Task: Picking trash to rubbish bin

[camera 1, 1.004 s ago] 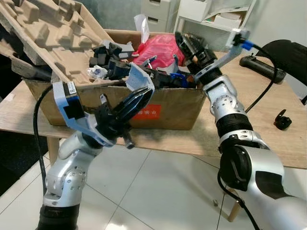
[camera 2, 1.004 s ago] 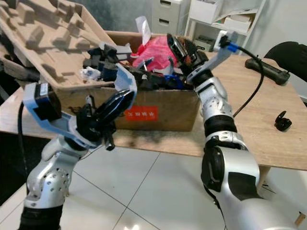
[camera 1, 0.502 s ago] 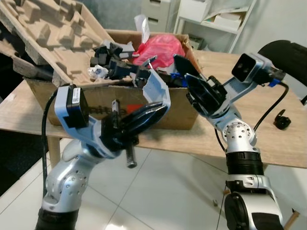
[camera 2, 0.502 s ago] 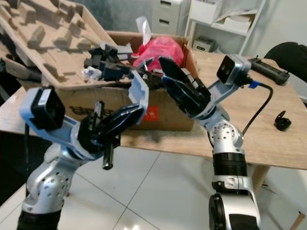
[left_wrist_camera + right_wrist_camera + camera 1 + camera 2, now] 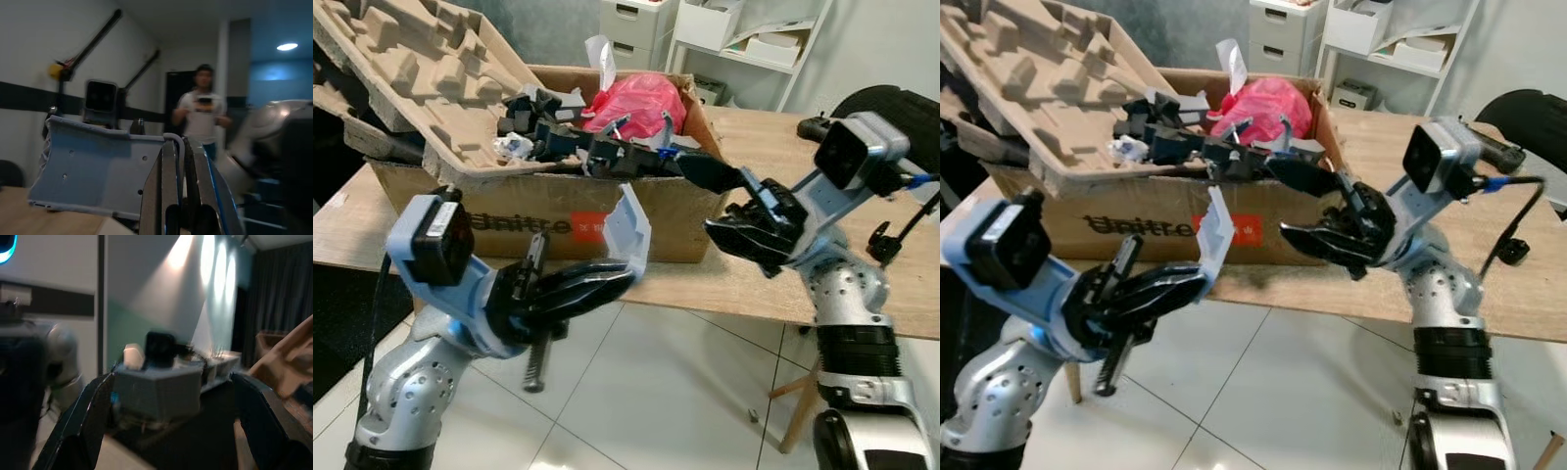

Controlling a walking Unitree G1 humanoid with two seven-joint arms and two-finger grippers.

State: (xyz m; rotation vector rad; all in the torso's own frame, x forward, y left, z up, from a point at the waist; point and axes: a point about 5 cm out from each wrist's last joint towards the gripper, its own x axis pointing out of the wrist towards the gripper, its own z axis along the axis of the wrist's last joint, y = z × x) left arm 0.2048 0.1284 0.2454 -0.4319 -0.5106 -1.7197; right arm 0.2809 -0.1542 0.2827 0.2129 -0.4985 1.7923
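Your left hand (image 5: pixel 607 279) is gripping a pale blue plastic piece (image 5: pixel 628 227); your right hand (image 5: pixel 710 201) is spreading wide beside the overfilled cardboard box (image 5: pixel 529 211) on the bench (image 5: pixel 862 284).

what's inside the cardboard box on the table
The cardboard box holds a red plastic bag, black and blue parts and white scraps; a moulded pulp tray covers its left side, hiding what lies beneath.
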